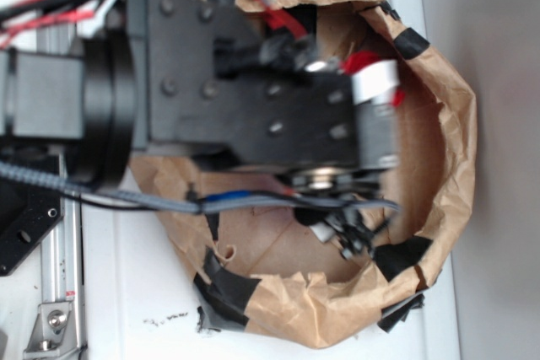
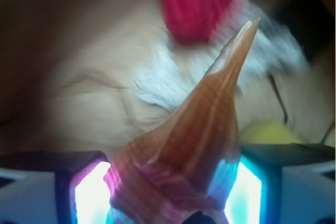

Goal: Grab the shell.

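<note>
Shell point(image 2: 197, 129), orange-brown and ridged, sits clamped between the two glowing pads of the robot's hand point(image 2: 170, 198) in the wrist view, its pale tip angled up toward crumpled white paper point(image 2: 157, 80) and a red object point(image 2: 197, 3). From outside, the arm reaches into a taped brown paper bowl point(image 1: 451, 124) on a white surface point(image 1: 126, 292).

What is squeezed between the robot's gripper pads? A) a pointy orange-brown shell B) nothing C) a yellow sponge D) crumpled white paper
A: in the wrist view the shell sits between both pads of the gripper, its pointed tip sticking out.
</note>
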You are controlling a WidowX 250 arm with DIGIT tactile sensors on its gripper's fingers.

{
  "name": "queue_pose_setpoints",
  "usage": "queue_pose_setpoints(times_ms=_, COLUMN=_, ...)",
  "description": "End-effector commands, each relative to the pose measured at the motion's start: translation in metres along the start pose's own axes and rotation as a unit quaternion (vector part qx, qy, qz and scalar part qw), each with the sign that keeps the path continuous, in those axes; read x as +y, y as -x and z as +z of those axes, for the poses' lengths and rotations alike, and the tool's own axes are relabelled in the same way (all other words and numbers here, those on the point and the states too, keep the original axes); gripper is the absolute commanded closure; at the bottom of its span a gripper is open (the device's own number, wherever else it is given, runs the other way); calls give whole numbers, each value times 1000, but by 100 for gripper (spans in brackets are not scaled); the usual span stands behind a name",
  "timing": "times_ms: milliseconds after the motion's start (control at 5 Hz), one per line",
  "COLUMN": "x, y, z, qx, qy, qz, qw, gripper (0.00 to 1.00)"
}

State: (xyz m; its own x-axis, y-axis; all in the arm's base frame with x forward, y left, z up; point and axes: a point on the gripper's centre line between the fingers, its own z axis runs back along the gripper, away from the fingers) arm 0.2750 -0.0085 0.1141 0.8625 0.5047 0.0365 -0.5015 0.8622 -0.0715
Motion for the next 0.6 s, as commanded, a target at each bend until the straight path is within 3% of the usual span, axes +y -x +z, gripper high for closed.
queue_pose_setpoints(times_ms=0, x=11, y=12, z=70, qx=-98, qy=24, qz=-183, qw=978, gripper=100)
queue_pose_setpoints(times_ms=200, x=9, y=18, z=65, qx=-123, qy=18, qz=-193, qw=973, gripper=100)
queue_pose_setpoints(times_ms=400, x=6, y=21, z=67, qx=-124, qy=20, qz=-182, qw=975, gripper=100)
